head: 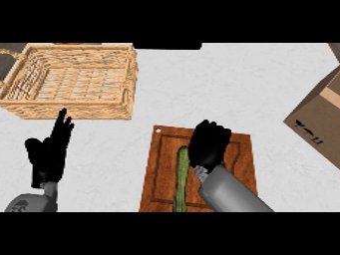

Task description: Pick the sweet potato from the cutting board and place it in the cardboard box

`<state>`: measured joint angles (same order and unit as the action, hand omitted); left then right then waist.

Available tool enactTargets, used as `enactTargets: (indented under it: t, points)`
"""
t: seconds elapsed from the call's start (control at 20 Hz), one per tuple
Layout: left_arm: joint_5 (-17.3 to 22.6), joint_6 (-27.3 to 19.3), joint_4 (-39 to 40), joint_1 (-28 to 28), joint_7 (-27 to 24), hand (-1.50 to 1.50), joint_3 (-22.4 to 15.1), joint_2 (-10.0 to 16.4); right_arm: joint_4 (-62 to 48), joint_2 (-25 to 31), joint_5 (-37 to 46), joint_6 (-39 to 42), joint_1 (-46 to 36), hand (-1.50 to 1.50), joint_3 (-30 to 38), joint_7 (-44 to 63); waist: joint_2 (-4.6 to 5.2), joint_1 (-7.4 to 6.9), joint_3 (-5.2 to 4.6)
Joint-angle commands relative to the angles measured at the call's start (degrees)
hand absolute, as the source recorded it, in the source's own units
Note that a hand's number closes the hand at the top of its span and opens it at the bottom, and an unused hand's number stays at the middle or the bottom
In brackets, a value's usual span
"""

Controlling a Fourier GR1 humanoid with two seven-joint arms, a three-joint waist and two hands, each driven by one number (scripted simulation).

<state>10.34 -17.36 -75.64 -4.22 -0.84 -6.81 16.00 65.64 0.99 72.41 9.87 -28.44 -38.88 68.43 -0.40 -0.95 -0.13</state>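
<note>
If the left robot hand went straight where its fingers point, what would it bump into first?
Probably the wicker basket. The left robot hand, open at the view's left, points at its near wall, though height is hard to judge.

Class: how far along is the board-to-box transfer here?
Nothing looks done: the long green vegetable lies on the brown wooden cutting board. The right hand is over the board beside it; any grasp is hidden. Remaining: lift, carry to the tan cardboard box.
</note>
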Motion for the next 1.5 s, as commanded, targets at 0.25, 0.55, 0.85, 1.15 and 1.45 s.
enactTargets:
  t: [0.25,0.55,0.85,1.15,1.45]
  points:
    - [-1.6,-0.3,1.3,0.6,-0.2,0.00,0.1,-1.3,-3.0,-0.9,2.3,-0.9,-2.5,1.50,-3.5,9.8,0.45,0.19,0.12]
    - [-2.1,-3.0,0.4,0.6,0.7,0.00,1.8,-0.8,20.6,4.1,-11.8,-5.3,15.4,1.50,7.0,-11.4,-0.04,3.52,0.22]
    - [-1.9,-1.2,-2.1,1.7,1.0,0.00,1.5,-1.4,44.9,15.7,-10.9,-1.4,29.1,1.50,5.0,-12.9,0.14,1.79,0.11]
    - [-2.3,-0.2,1.0,2.6,-2.6,0.00,2.5,-1.8,62.9,17.4,-9.5,6.6,26.2,1.50,8.4,-8.2,0.20,1.55,0.04]
    - [-1.9,0.2,2.7,-4.2,3.2,0.00,4.0,-0.9,78.5,18.7,-12.1,17.5,23.4,1.50,16.1,-3.6,0.32,1.79,0.02]
